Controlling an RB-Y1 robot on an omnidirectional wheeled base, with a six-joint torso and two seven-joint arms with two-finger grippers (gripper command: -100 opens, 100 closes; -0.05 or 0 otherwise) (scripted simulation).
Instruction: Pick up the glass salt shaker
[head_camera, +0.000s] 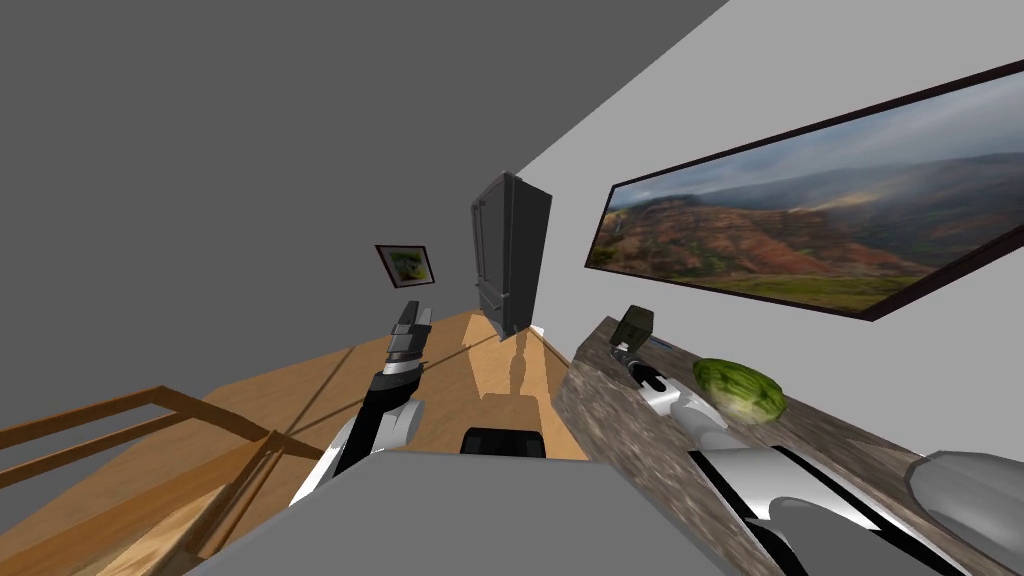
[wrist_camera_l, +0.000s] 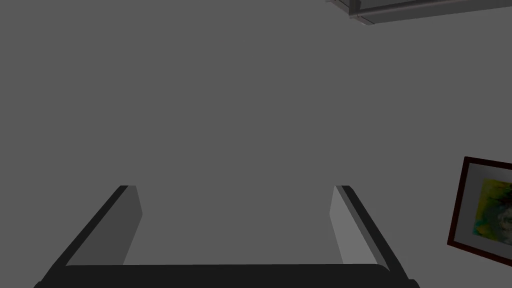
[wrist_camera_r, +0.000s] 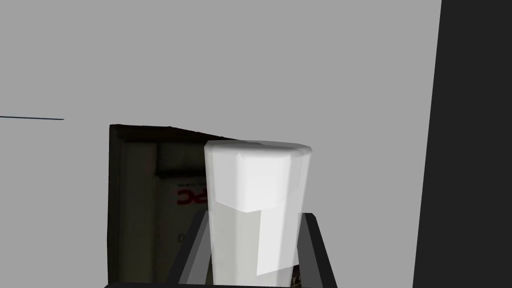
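The salt shaker (wrist_camera_r: 257, 175) is a pale, see-through, faceted cylinder with a white fill, standing upright between my right gripper's fingers. My right gripper (wrist_camera_r: 255, 216) is shut on it, one finger pressing each side of its lower half. In the head view the right gripper (head_camera: 630, 358) reaches over the mottled brown counter (head_camera: 620, 440), close to a dark box. I cannot tell whether the shaker's base touches the counter. My left gripper (head_camera: 410, 322) is held up over the wooden floor, and its fingers (wrist_camera_l: 131, 220) stand open with nothing between them.
A dark box (wrist_camera_r: 140, 200) with red lettering stands just behind the shaker, against the wall (head_camera: 633, 325). A green lettuce (head_camera: 740, 390) lies on the counter beside my right forearm. A dark fridge (head_camera: 510, 255) stands at the counter's far end. Wooden furniture (head_camera: 150, 425) is at my left.
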